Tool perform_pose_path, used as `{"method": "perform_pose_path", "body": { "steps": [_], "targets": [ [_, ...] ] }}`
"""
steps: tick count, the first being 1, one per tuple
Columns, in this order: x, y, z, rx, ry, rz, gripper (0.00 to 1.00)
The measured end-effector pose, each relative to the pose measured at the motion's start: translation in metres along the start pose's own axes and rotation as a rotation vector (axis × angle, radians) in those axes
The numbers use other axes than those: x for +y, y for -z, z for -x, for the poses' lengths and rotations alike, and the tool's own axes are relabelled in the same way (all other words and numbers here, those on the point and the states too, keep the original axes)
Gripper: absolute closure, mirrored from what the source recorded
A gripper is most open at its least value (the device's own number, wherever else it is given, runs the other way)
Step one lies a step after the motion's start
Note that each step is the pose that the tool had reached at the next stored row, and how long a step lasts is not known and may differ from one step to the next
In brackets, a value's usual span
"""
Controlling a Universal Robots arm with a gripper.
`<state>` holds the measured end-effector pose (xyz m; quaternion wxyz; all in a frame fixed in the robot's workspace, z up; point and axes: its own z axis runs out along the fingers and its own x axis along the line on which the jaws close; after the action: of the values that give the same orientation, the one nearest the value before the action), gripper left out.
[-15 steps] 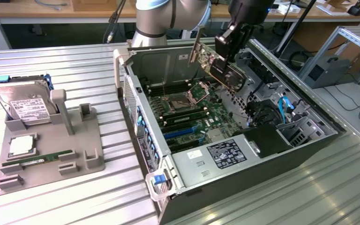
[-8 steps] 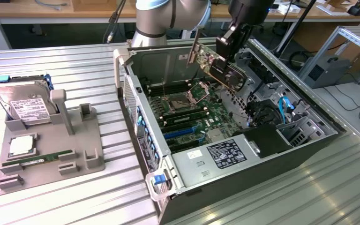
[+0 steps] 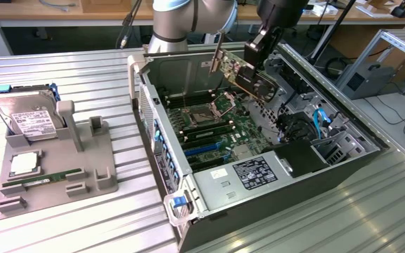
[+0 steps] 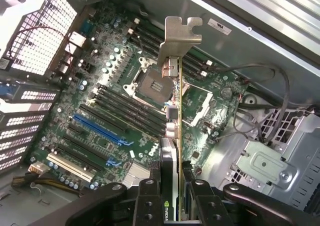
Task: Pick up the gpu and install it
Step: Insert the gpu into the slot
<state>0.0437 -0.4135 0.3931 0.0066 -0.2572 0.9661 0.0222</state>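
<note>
— What has the black gripper [image 3: 257, 52] got hold of?

— The gpu [image 3: 248, 79], a thin flat card, tan-brown on one face with dark parts on the other. The jaws are drawn in narrow, one on each face of the card, and they pinch it near the middle of its length.

— And from the wrist?

— There the gpu [image 4: 175, 136] shows edge-on between the two dark fingers [image 4: 149, 201], with its silver metal bracket [image 4: 177, 36] at one end.

— Where is the card?

— In the air inside the open grey computer case [image 3: 139, 79], which lies on its side on the ribbed metal table [image 3: 61, 68]. It hangs tilted over the green motherboard [image 3: 217, 126], near the square processor socket [image 3: 202, 112] — not seated in any slot. The long blue slot [image 4: 97, 128] lies off to one side of it.

— And outside the case?

— Toward the exterior view's left stands a grey moulded holder [image 3: 55, 195]. It carries a silver hard drive with a white label [image 3: 27, 113], upright, and a narrow green memory stick [image 3: 44, 179], standing on its long edge.
</note>
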Motion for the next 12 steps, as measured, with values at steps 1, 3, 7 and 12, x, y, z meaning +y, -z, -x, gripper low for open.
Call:
{"method": "perform_pose_path", "body": {
  "steps": [1, 3, 7, 12],
  "targets": [
    [0.0, 0.0, 0.0, 0.0005, 0.013, 0.0003, 0.73],
    [0.0, 0.0, 0.0, 0.0009, 0.022, 0.0005, 0.73],
    [0.0, 0.0, 0.0, 0.002, 0.05, 0.0013, 0.73],
    [0.0, -0.0001, 0.0, 0.0034, 0.087, 0.0022, 0.73]
  ]
}}
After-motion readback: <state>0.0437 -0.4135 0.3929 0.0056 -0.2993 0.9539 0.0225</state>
